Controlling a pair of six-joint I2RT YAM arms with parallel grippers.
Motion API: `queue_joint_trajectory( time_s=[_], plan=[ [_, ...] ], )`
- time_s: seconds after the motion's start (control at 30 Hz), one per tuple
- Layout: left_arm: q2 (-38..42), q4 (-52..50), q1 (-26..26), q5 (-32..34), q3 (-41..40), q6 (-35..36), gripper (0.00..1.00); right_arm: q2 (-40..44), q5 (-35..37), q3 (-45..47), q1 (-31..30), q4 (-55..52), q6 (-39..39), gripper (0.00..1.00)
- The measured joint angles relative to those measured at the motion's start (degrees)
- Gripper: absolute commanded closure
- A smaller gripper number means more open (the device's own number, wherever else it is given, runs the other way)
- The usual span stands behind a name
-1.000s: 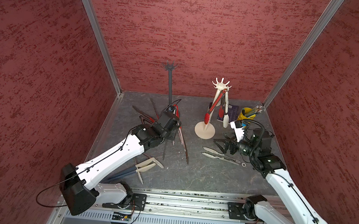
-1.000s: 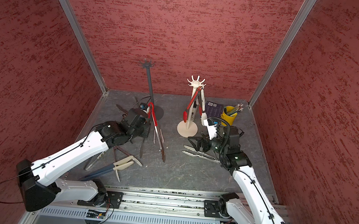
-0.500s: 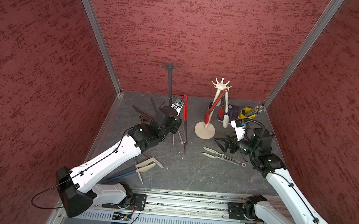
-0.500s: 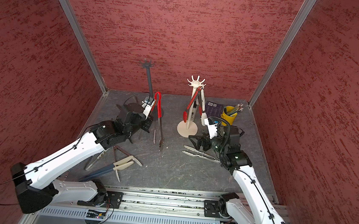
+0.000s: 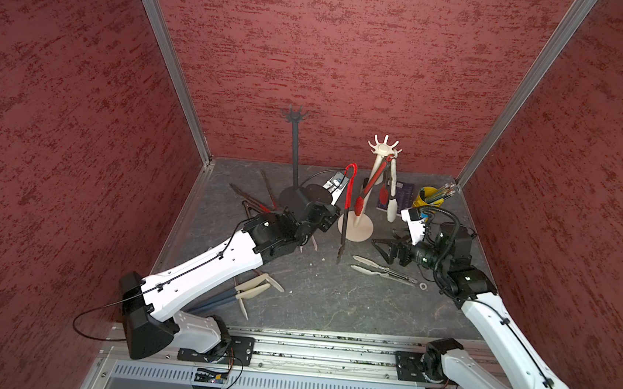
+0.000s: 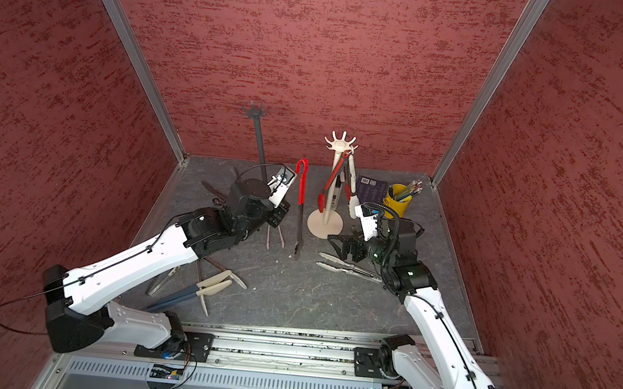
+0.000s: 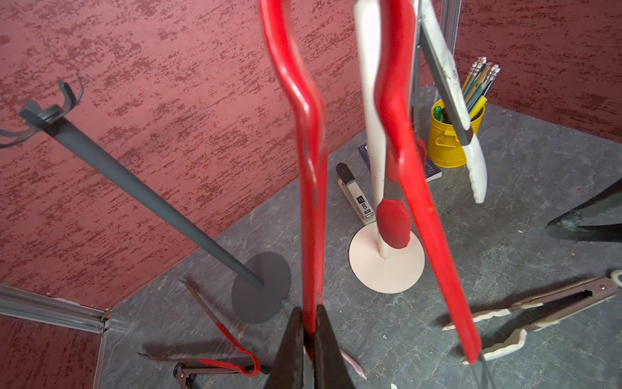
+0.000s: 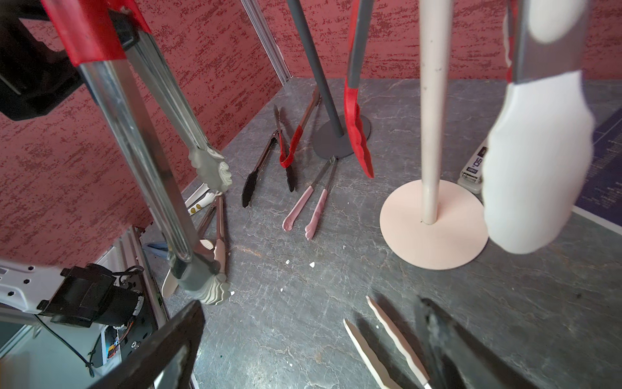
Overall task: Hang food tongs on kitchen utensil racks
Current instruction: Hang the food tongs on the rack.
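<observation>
We see both top views lit evenly and softly from above, with the red walls (image 5: 315, 49) bright and free of glare, only faint diffuse shadows on the grey floor (image 5: 332, 293), and the walls splaying outward toward the frame edges. In the wrist views we find close things soft: the red tongs (image 7: 311, 202) before the left wrist camera are blurred and the white tong tip (image 8: 538, 161) near the right wrist camera is washed out and unfocused, while the floor behind is sharp.

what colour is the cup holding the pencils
The cup is yellow, seen most clearly in the left wrist view.
</observation>
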State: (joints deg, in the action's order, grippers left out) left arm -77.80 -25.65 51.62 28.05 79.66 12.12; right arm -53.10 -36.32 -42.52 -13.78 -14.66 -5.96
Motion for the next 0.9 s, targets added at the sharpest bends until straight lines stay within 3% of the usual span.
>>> queue_joint_trajectory(
  time_s=[0.5,0.9],
  plan=[
    [-3.6,0.4,4.3,0.2,5.1,0.4,0.9,0.4,0.1,0.0,0.0,-0.3,0.0,0.01],
    [-9.6,-1.6,4.6,0.0,11.2,-0.1,0.9,1.6,0.1,0.0,0.0,-0.3,0.0,0.01]
  ],
)
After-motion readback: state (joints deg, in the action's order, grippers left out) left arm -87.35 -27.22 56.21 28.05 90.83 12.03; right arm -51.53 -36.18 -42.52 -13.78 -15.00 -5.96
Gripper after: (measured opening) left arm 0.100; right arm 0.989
